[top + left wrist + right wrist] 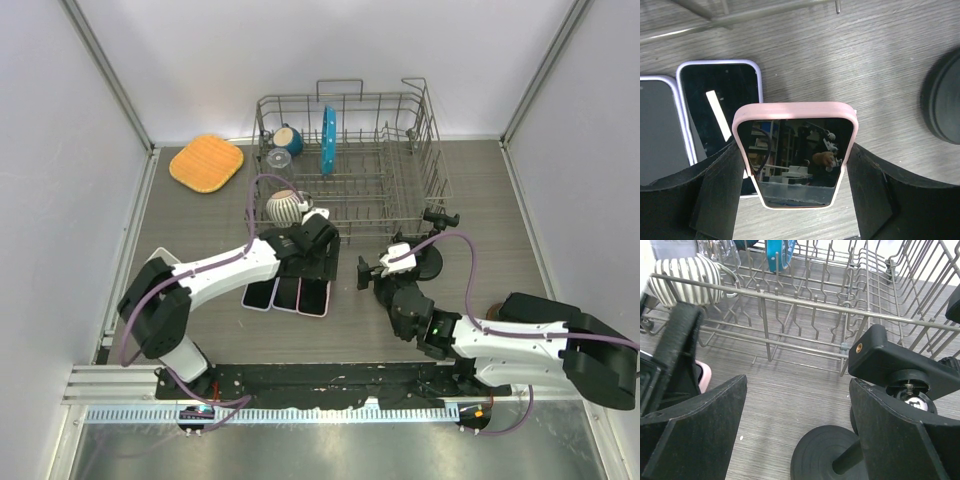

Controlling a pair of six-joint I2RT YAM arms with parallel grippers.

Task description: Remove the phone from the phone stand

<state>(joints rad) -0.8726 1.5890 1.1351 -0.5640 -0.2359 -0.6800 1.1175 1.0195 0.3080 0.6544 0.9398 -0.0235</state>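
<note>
Left pincer clamped on the pink phone, which we see off the stand, well to its left, beside two other phones on the surface, right pincer open beside the stand.

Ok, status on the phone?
Left gripper shut on pink phone, clear of stand. Right gripper open beside empty stand. Two other phones lying close by.

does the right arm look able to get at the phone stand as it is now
Probably yes: the right gripper is open right at the phone stand, with nothing between them.
</note>
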